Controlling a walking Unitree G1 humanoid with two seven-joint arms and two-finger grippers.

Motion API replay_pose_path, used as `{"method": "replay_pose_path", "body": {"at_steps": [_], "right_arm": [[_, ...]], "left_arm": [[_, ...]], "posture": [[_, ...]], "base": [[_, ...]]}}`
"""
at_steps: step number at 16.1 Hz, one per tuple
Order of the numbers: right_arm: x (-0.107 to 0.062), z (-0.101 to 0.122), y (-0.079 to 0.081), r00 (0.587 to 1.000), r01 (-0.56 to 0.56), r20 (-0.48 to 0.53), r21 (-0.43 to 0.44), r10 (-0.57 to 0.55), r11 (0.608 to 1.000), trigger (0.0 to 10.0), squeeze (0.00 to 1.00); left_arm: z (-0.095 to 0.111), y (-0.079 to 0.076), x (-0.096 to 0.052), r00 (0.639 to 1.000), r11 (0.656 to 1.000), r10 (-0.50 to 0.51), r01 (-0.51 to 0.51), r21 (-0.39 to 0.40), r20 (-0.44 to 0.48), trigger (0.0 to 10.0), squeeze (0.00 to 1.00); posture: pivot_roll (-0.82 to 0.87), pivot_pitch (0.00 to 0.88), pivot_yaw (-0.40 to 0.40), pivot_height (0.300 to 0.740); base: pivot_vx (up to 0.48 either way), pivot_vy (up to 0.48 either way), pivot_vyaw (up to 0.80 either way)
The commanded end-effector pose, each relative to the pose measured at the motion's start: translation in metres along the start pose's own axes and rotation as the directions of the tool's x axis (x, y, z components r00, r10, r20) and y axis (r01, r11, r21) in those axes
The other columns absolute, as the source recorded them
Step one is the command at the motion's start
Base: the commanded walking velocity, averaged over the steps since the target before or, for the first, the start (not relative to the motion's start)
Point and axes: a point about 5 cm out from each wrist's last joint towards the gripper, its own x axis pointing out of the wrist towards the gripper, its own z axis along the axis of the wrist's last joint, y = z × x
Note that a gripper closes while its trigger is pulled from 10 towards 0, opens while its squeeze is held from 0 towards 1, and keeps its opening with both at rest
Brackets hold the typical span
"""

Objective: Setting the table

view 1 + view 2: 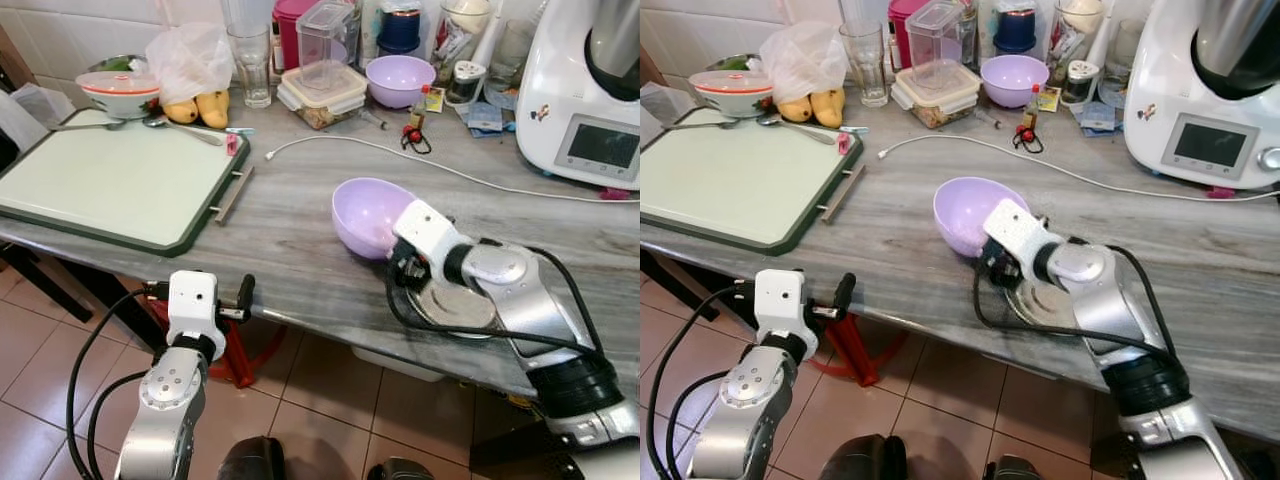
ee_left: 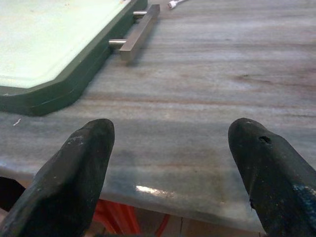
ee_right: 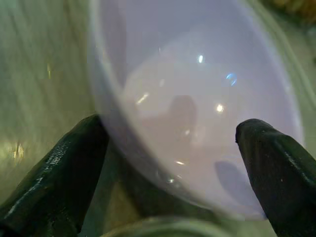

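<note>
A lilac bowl [image 1: 365, 215] stands tilted on the grey marble counter [image 1: 290, 260], its mouth turned away from the tray. My right gripper [image 3: 170, 126] is open at its near side: one finger lies outside the wall, the other over the inside. Beneath that wrist lies a round grey disc [image 1: 455, 305]. To the left sits a pale green tray [image 1: 150, 240] with a metal handle [image 2: 138, 34]. My left gripper [image 2: 170, 128] hangs open at the counter's front edge, right of the tray, with nothing between its fingers.
Along the back stand a second lilac bowl [image 1: 400, 80], a glass [image 1: 250, 65], stacked plastic boxes [image 1: 322, 85], a red-rimmed bowl [image 1: 120, 92] and spoons [image 1: 185, 128]. A white cable [image 1: 400, 155] crosses the counter. A white kitchen machine [image 1: 590, 100] stands at the back right.
</note>
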Motion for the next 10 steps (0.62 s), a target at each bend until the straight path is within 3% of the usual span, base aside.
{"method": "replay_pose_path", "body": {"at_steps": [1,2,3,4,5,6,7,8,10], "right_arm": [[-0.003,0.015,-0.007,0.998,0.033,0.063,-0.018,-0.031,0.999,10.0,0.87],[-0.004,0.023,-0.007,0.995,0.026,0.093,-0.024,-0.023,0.999,10.0,0.64],[-0.004,0.026,-0.006,0.994,0.018,0.106,-0.029,-0.015,0.999,10.0,0.23],[-0.007,0.039,-0.006,0.987,-0.007,0.162,0.0,0.007,1.0,10.0,0.0],[-0.008,0.044,-0.005,0.982,-0.025,0.185,0.018,0.021,1.0,10.0,0.0],[-0.01,0.047,-0.003,0.977,-0.054,0.21,0.072,0.037,0.996,10.0,0.09],[-0.01,0.047,-0.003,0.977,-0.061,0.21,0.074,0.044,0.995,10.0,0.72],[-0.01,0.043,-0.001,0.98,-0.069,0.194,0.073,0.053,0.995,10.0,1.0],[-0.011,0.034,0.005,0.984,-0.097,0.154,0.07,0.085,0.993,10.0,1.0]], "left_arm": [[0.0,0.001,0.001,1.0,1.0,0.0,0.0,0.008,0.002,10.0,0.0],[0.0,0.001,0.001,1.0,1.0,-0.001,0.001,0.009,0.001,10.0,0.0],[0.0,0.001,0.001,1.0,1.0,-0.002,0.002,0.009,0.001,10.0,0.0],[0.0,0.001,0.001,1.0,1.0,-0.002,0.002,0.008,0.001,10.0,0.0],[0.0,0.001,0.001,1.0,1.0,-0.002,0.002,0.008,0.002,10.0,0.0],[0.0,0.001,0.002,1.0,1.0,-0.002,0.002,0.007,0.002,10.0,0.0],[0.0,0.001,0.002,1.0,1.0,-0.003,0.003,0.007,0.002,10.0,0.0],[0.0,0.0,0.003,1.0,1.0,-0.004,0.004,0.006,0.003,10.0,0.0],[0.0,0.0,0.002,1.0,1.0,-0.007,0.007,0.005,0.002,10.0,0.0]], "posture": [[0.0,0.067,0.035,0.74],[0.0,0.066,0.035,0.74],[0.0,0.065,0.036,0.74],[0.0,0.062,0.034,0.74],[0.0,0.06,0.034,0.74],[0.0,0.06,0.033,0.74],[0.0,0.06,0.033,0.74],[0.0,0.059,0.034,0.74],[0.0,0.057,0.034,0.74]], "base": [[0.0,0.0,0.0],[0.0,0.0,0.0],[0.0,0.0,0.0],[0.0,0.0,0.0],[0.0,0.0,0.0],[0.0,0.0,0.0],[0.0,0.0,0.0],[0.0,0.0,0.0],[0.0,0.0,0.0]]}}
